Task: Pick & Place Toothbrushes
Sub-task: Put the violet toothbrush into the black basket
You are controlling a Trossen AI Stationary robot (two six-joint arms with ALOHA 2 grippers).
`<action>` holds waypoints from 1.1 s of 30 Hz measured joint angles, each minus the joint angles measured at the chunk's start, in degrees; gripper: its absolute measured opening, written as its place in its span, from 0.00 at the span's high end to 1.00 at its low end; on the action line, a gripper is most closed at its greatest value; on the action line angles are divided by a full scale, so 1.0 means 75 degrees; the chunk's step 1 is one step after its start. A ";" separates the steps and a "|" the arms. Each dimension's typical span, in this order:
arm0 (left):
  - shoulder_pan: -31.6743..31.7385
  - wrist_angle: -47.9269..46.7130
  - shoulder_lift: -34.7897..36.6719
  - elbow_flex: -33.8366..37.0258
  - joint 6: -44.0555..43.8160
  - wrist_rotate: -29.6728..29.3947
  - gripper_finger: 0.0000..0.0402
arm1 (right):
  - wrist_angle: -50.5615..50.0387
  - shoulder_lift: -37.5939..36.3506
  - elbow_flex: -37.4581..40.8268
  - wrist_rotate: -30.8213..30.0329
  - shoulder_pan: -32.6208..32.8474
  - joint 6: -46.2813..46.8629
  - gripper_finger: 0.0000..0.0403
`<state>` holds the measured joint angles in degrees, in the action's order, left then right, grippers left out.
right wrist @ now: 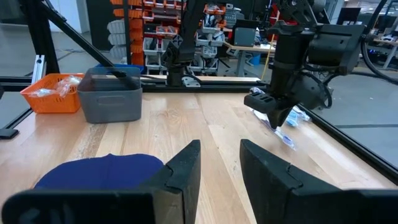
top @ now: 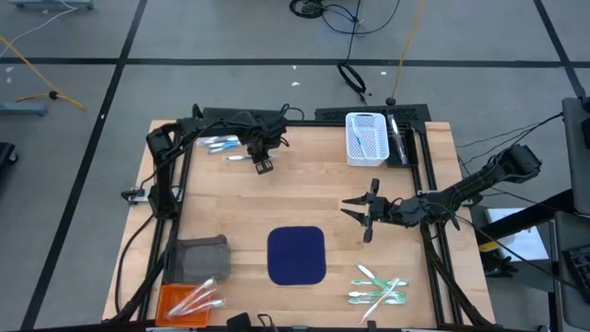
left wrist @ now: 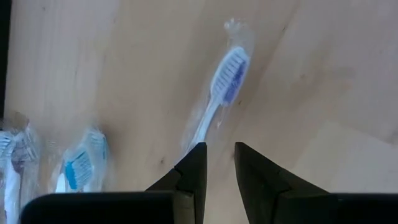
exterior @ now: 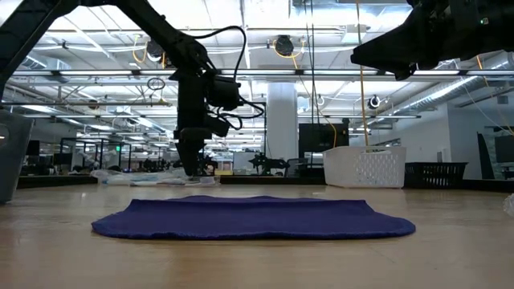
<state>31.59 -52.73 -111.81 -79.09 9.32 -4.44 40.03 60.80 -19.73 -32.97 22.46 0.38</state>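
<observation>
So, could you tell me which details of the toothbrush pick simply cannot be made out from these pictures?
- Left gripper: the left wrist view cuts off the wrapped blue-and-white toothbrush behind the fingers, so a grip is unclear.
- Low view: the toothbrushes by the left gripper show only as small, flat whitish shapes.
- High view: the contents of the white basket and orange bin are too small to count.
- Right gripper: hovers empty, with no toothbrush near it.
</observation>
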 joint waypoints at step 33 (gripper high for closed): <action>-0.0064 0.0830 -0.0755 -0.0024 -0.0181 0.0012 0.49 | -0.0025 0.0000 0.0000 0.0002 0.0000 0.0000 0.74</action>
<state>31.11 -46.51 -117.47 -79.27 7.96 -4.36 39.84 60.80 -19.73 -32.95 22.46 0.38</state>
